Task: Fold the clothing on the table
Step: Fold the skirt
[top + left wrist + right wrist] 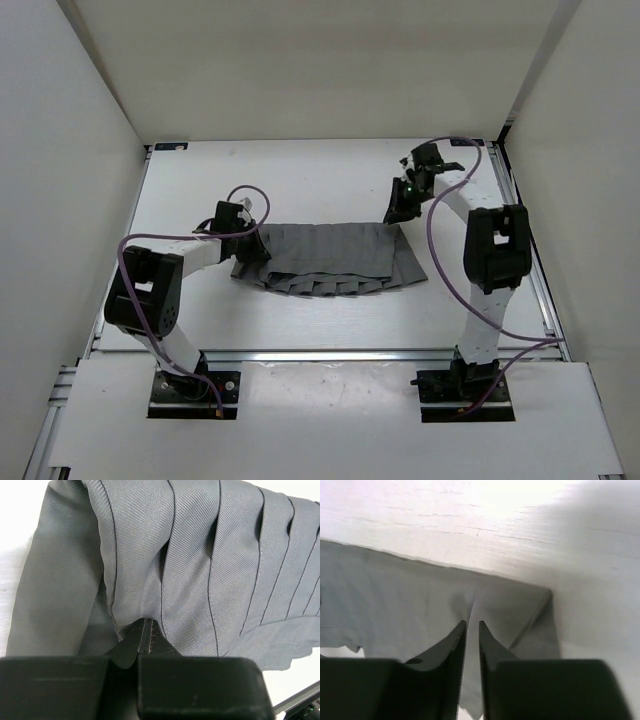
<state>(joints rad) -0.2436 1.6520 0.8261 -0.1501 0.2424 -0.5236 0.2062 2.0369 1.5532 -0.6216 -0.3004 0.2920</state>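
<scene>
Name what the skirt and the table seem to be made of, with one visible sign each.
Skirt: woven cloth, matte grey; fine diagonal twill ribs and stitched pleats show. Table: probably white painted or laminated board, matte; faint grain-like streaks, material unsure.

readable text: none | labels, brands: none | numbers, signs: none in any view

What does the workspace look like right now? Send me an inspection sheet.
Surface: white table, faint scratches in the right wrist view.
Job's things: grey pleated skirt folded over mid-table, left end bunched.
Clutter: nothing seen.
Grippers: left gripper, fingers shut on the skirt's left end; right gripper, fingers slightly apart over its far right corner.
Cables: purple cables loop along both arms.
Surroundings: white walls; metal rail at the near edge.
</scene>
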